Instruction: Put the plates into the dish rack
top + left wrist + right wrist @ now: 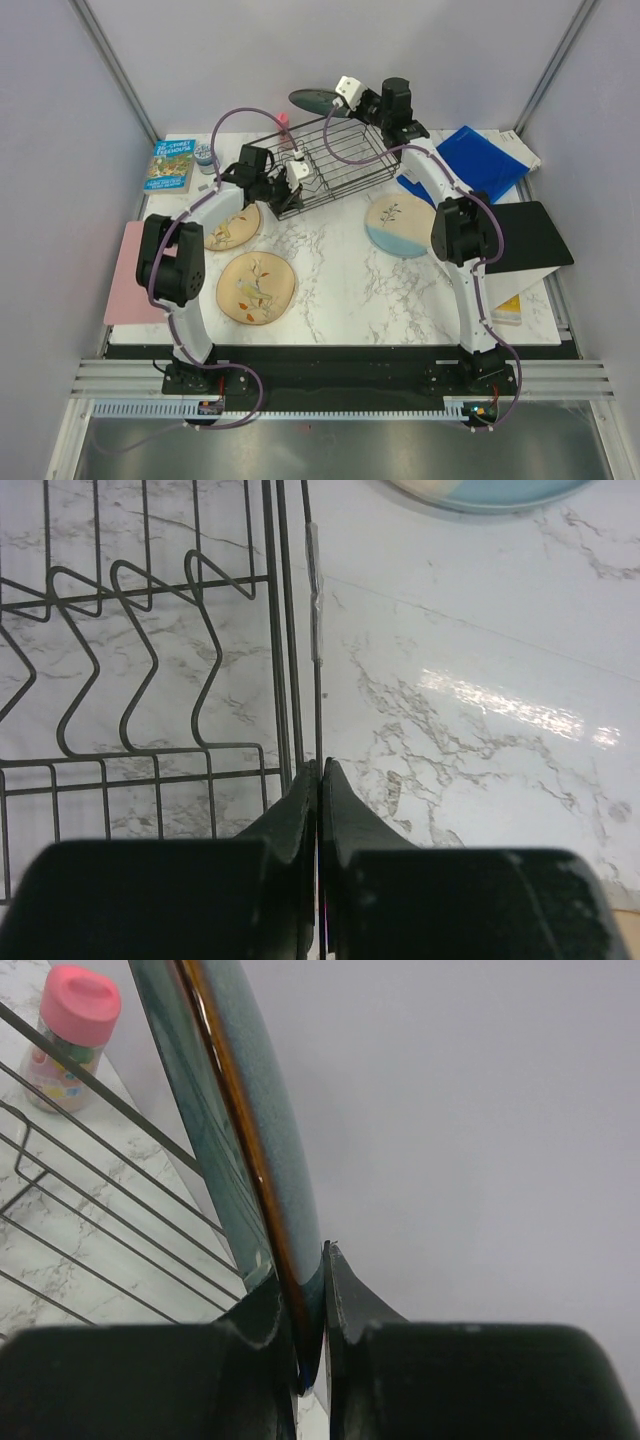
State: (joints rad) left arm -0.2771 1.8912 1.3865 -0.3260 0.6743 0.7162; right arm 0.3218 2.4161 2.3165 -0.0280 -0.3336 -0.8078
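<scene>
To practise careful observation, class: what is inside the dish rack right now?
Nothing loaded in the dish rack: only wavy wire dividers, marble table showing through. The right arm hides its far right corner.

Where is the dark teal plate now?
In the top view, the dark teal plate is at the far edge, just behind the dish rack, gripped by the right tool.

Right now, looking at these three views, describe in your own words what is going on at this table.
Two robot arms are loading plates into a dish rack. The right gripper is shut on the dark teal plate, holding it on edge by the rack's far side. The left gripper is clamped on a rim wire of the rack. No plate sits in the rack yet. The two tan plates and the cream-and-blue plate lie flat on the table.
</scene>
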